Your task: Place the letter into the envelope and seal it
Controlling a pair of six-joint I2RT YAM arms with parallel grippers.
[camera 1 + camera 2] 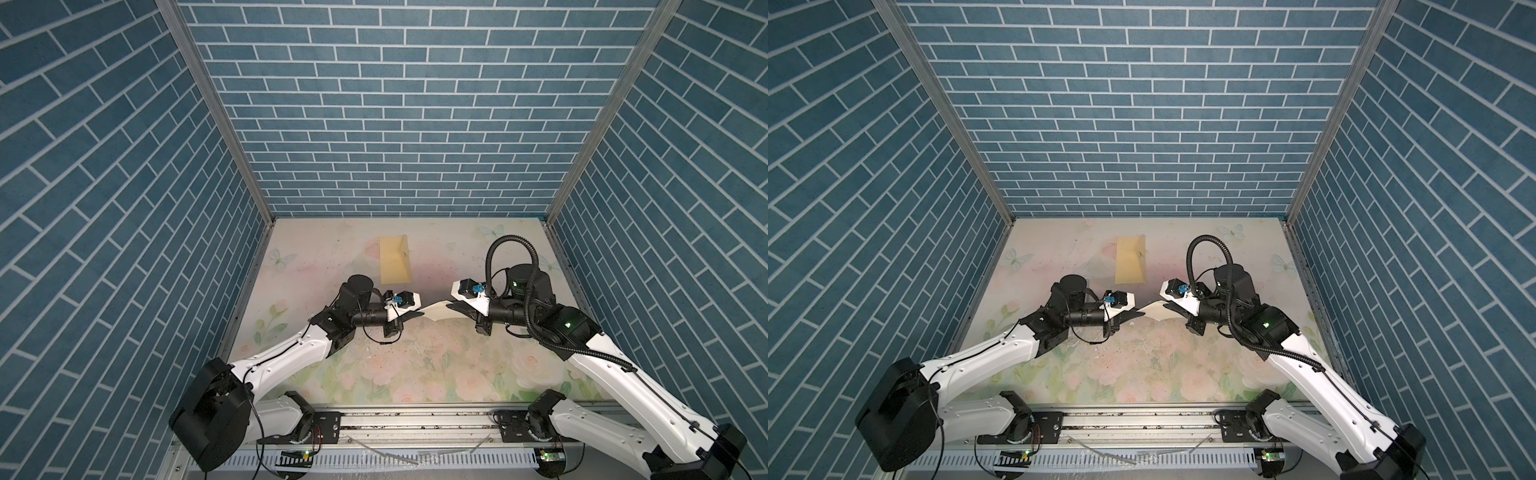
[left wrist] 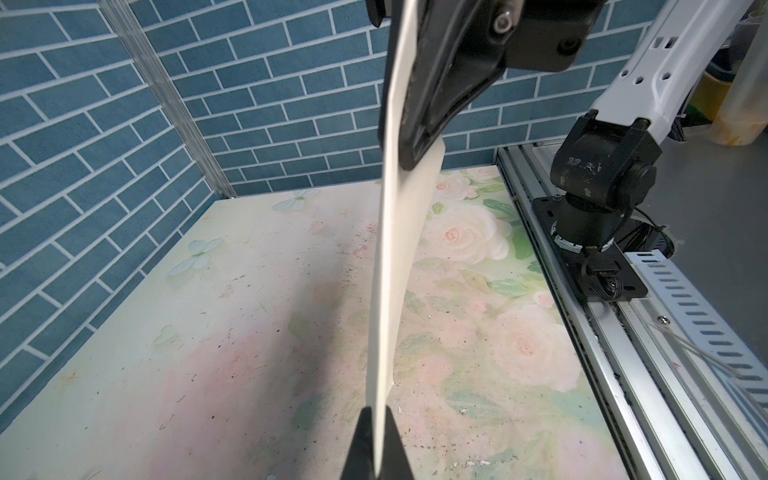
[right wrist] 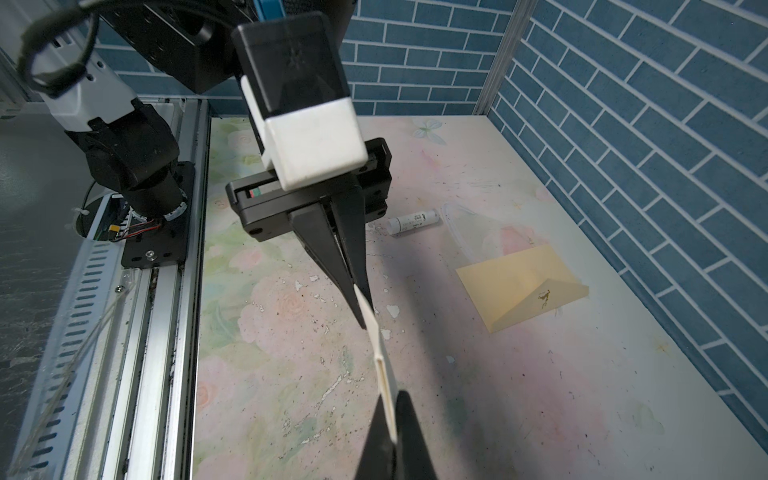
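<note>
You see the envelope (image 1: pixel 395 259) in pale yellow, with a small dark mark at its flap's tip. The letter (image 1: pixel 436 311) looks plain cream-white. The desk (image 1: pixel 457 365) carries a pastel print of pink roses, green leaves and pale butterflies. The 3 walls (image 1: pixel 395 124) show blue brick with white joints.

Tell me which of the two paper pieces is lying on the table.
The pale-yellow envelope lies on the table; the letter is held in air by the left tool and right tool.
</note>
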